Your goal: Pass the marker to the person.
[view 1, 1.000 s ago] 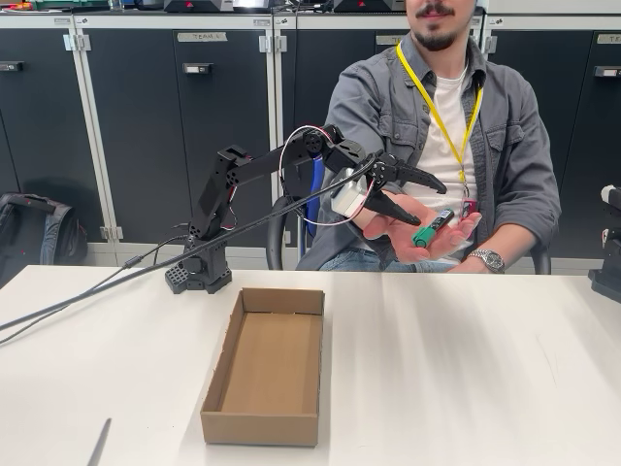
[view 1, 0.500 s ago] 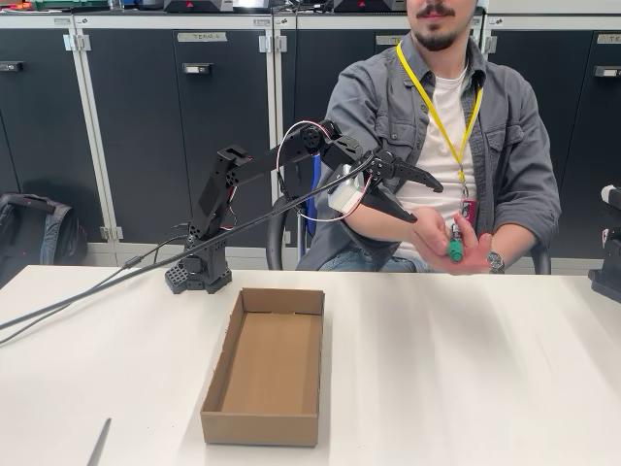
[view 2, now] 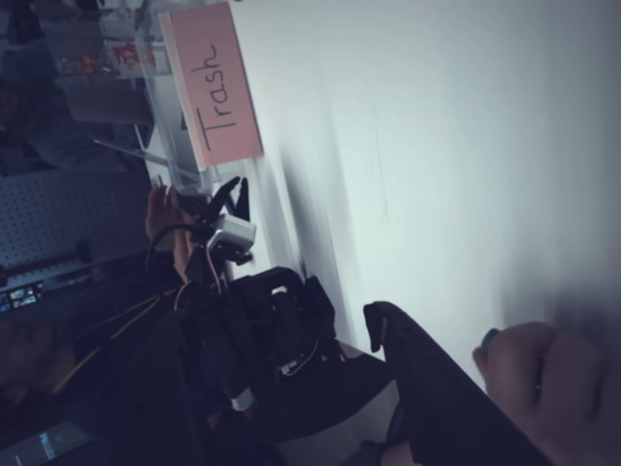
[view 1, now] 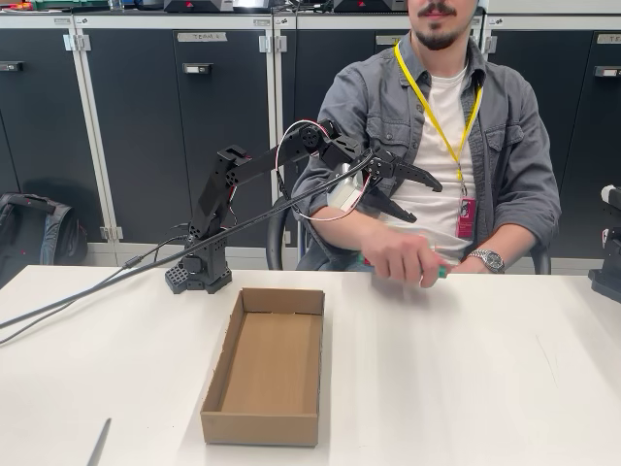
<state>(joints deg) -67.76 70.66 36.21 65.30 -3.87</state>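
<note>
A black robot arm [view 1: 252, 170] stands at the back of a white table [view 1: 466, 369] and reaches to the right in the fixed view. Its gripper [view 1: 422, 199] hangs in the air in front of the chest of the person [view 1: 441, 126], with the two fingers spread wide and nothing between them. The person sits behind the table in a grey shirt with a yellow lanyard [view 1: 437, 112]. The person's hand [view 1: 403, 260] is lowered to the table's far edge, below the gripper, and is closed around the marker [view 1: 441, 273]; only a bit of green shows at each side of the fist. A wristwatch [view 1: 488, 259] is on the other arm. An open, empty cardboard box [view 1: 267, 364] lies on the table in front of the arm's base, well apart from the hand. In the wrist view, tilted on its side and blurred, the hand [view 2: 543, 374] appears at the lower right with a speck of green at its edge, beside one dark gripper finger [view 2: 437, 388]. A pink sign reading "Trash" [view 2: 213, 83] is at the top.
</note>
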